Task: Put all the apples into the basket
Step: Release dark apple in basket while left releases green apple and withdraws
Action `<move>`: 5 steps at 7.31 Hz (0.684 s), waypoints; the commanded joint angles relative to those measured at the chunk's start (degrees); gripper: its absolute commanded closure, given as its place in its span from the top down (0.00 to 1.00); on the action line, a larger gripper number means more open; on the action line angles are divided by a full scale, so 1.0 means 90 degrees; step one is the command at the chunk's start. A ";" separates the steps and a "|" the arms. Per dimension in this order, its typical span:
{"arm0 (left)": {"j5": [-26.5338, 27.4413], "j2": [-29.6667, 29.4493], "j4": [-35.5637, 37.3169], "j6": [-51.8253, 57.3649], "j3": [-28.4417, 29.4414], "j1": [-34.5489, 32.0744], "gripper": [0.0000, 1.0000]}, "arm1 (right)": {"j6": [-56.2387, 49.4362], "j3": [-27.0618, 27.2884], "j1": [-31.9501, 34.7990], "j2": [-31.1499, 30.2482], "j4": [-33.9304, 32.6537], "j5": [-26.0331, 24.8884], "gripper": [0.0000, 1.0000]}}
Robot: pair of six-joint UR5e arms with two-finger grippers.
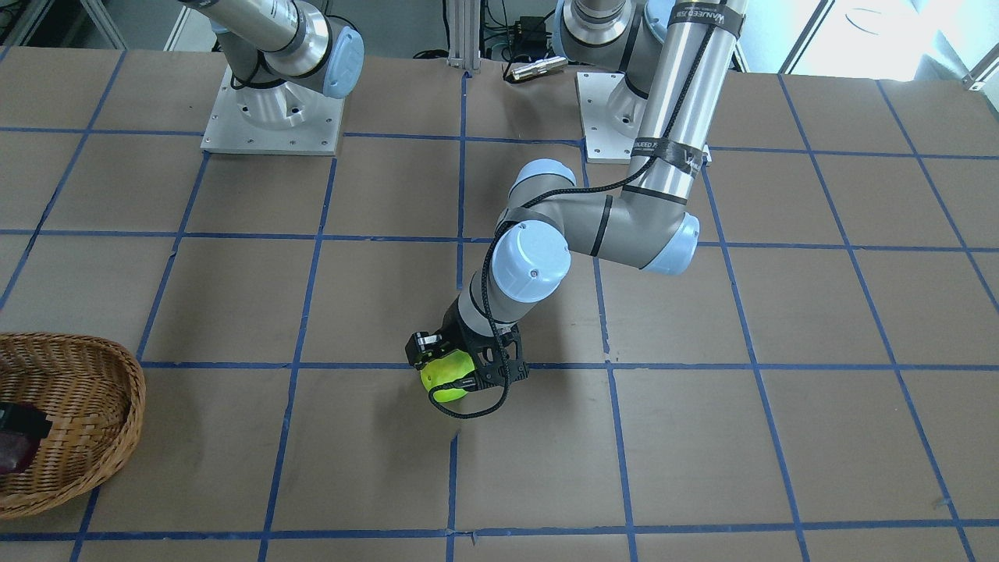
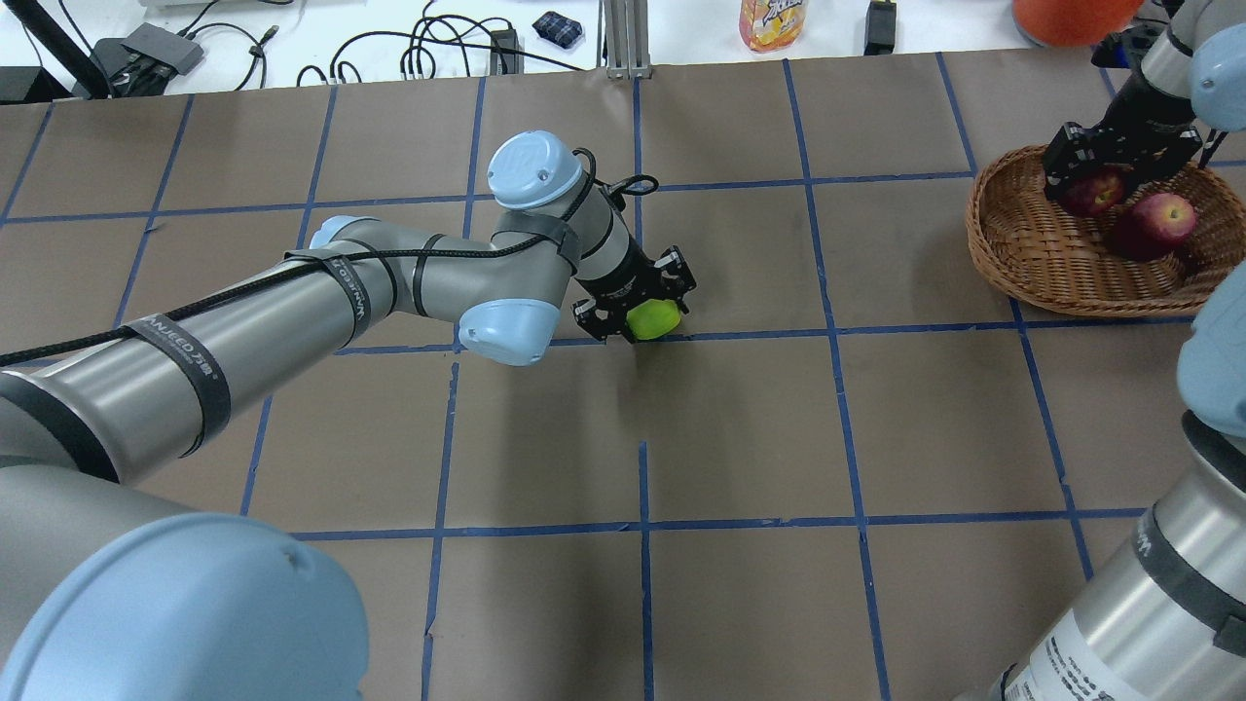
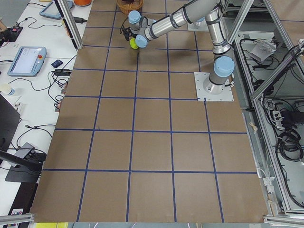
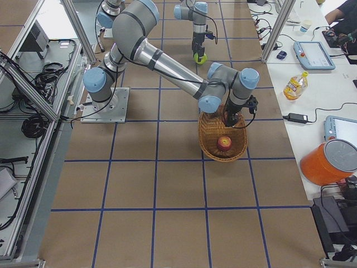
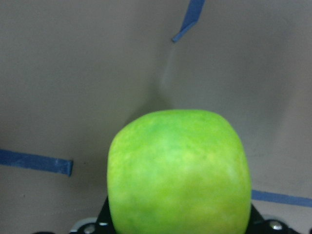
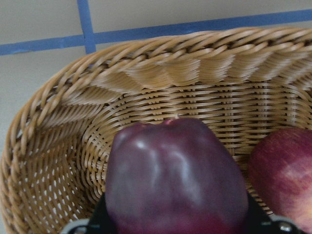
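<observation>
- The green apple sat near the middle of the table, well apart from the basket. The left gripper had its fingers on either side of it. Whether the apple rested on the surface or hung just above it could not be told.
- Farther out, the right gripper held the purple apple between its fingers, low inside the basket and not yet released.
- The red apple already lay in the basket, just beside the purple one.
- By this reckoning, one apple was delivered, a second was about to be dropped, and the green one still had the whole crossing to make.
- The table was covered in flat brown paper, divided into squares by blue tape.
- Beyond the table's far edge was a white bench with loose cables and a juice bottle.
- On the same bench, toward the end on the robot's right, stood an orange bucket.
</observation>
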 commanded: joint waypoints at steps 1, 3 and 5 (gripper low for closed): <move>-0.0014 0.0283 -0.0083 0.0098 0.0108 0.0314 1.00 | -0.0256 0.0036 -0.0200 0.0211 -0.0023 0.0011 0.10; 0.0014 0.0876 -0.0715 0.1400 0.0196 0.0929 1.00 | -0.0229 0.0036 -0.0230 0.0221 -0.0013 0.0030 0.99; 0.0382 0.1686 -0.1572 0.2691 0.0216 0.1592 1.00 | -0.0219 -0.0012 -0.0230 0.0164 0.0152 -0.0009 1.00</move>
